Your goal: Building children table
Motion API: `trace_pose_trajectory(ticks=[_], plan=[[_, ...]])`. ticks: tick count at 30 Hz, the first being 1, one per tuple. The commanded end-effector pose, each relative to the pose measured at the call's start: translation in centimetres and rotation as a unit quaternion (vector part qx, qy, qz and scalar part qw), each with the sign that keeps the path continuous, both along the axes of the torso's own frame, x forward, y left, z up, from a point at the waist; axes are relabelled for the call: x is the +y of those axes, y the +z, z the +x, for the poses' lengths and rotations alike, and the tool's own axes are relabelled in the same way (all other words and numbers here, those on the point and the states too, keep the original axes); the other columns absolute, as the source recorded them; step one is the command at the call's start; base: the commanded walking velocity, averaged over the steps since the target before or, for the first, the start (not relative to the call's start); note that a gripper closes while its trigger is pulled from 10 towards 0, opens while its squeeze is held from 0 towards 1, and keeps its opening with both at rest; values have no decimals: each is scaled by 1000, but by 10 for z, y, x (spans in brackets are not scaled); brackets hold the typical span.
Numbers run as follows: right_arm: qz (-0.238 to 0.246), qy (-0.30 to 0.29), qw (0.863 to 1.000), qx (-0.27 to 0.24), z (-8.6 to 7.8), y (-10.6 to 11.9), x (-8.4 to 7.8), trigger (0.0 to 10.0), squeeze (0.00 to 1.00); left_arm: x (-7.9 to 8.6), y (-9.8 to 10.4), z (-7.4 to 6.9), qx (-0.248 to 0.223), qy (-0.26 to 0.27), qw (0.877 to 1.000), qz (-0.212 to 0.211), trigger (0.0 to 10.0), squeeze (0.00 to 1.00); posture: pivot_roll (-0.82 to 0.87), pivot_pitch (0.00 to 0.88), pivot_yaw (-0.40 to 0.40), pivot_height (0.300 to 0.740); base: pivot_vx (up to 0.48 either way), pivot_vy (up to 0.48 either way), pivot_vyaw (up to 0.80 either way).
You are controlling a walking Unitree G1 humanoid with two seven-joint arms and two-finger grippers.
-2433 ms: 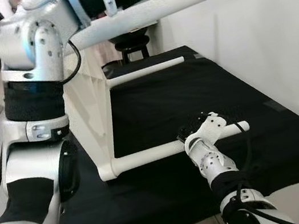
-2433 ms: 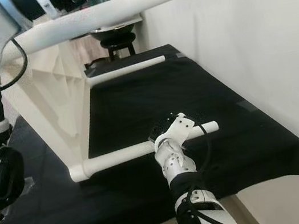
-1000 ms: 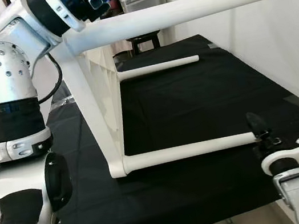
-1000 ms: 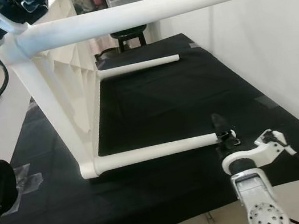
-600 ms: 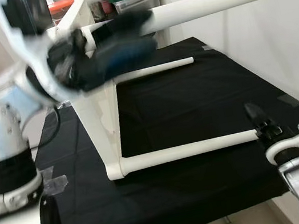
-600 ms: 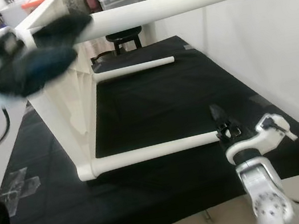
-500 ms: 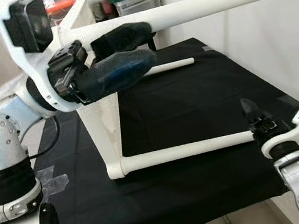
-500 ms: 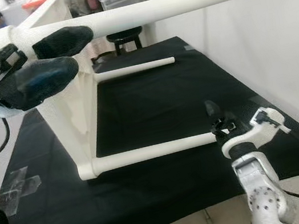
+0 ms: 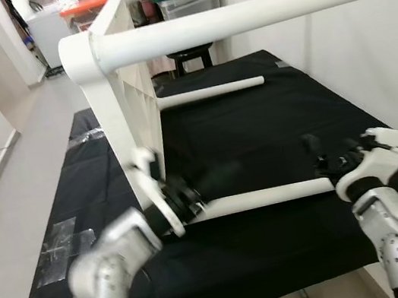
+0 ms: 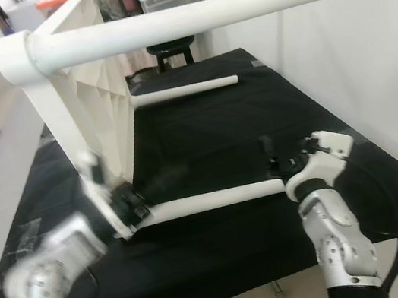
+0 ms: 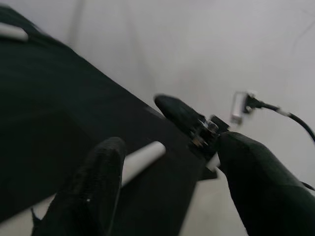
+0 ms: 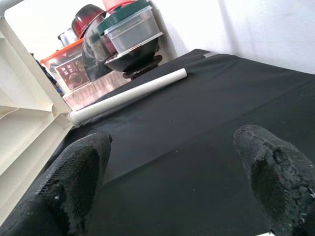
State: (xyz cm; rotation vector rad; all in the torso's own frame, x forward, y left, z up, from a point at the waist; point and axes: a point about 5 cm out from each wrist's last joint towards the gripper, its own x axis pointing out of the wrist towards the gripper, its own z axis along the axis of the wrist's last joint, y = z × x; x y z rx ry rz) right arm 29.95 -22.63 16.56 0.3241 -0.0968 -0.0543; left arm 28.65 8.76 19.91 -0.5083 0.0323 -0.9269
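Note:
A white children's table (image 9: 121,93) lies on its side on the black-covered bench (image 9: 255,116), its legs pointing right. The lower near leg (image 9: 269,196) rests on the cloth. My left gripper (image 9: 230,173) is low beside that leg, blurred; in the left wrist view its fingers (image 11: 93,191) stand open with the leg's end (image 11: 142,160) between them. My right gripper (image 9: 323,162) is open just past the leg's free end, touching nothing. The right wrist view has the far lower leg (image 12: 128,96) and the ribbed underside of the tabletop (image 12: 19,128).
A white wall (image 9: 367,50) runs close along the bench's right side. Two upper legs (image 9: 275,12) stick out overhead. Stacked bowls and plastic boxes (image 12: 123,34) sit behind the bench's far end. Tape marks (image 9: 64,238) lie on the cloth at the left.
My left arm has dropped from the upper leg down to the lower near leg. My right gripper has moved up and right to just past that leg's end. The table has stayed in place.

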Motion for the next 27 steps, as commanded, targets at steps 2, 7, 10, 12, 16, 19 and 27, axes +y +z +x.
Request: trace_pose_trajectory(ticks=[2,7,10,12,16,19,27], plan=[[-10,13,1000,-3,4,1,8,10000,0,-1,-7,-1,0,36,999,7,0,0,-39,0,32,740,0,0,0],[-27,24,999,-8,7,2,16,10000,0,-3,-16,3,4,77,997,22,0,0,-42,0,32,740,0,0,0],[-50,30,998,-13,8,4,19,10000,0,-1,-22,7,-1,116,992,40,0,0,-44,0,33,740,0,0,0],[-75,31,997,-21,8,8,18,10000,0,2,-25,10,0,141,989,48,0,0,-49,0,34,740,0,0,0],[-147,28,988,-41,6,19,10,10000,0,8,-33,14,-1,192,979,73,0,0,-47,0,32,740,0,0,0],[-254,-6,964,-82,-1,43,-9,10000,0,13,-41,16,8,230,970,83,0,0,-52,0,31,740,0,0,0],[-448,-196,861,-138,-25,108,-63,10000,733,13,-46,17,15,256,964,72,0,0,-69,0,40,740,0,0,0]])
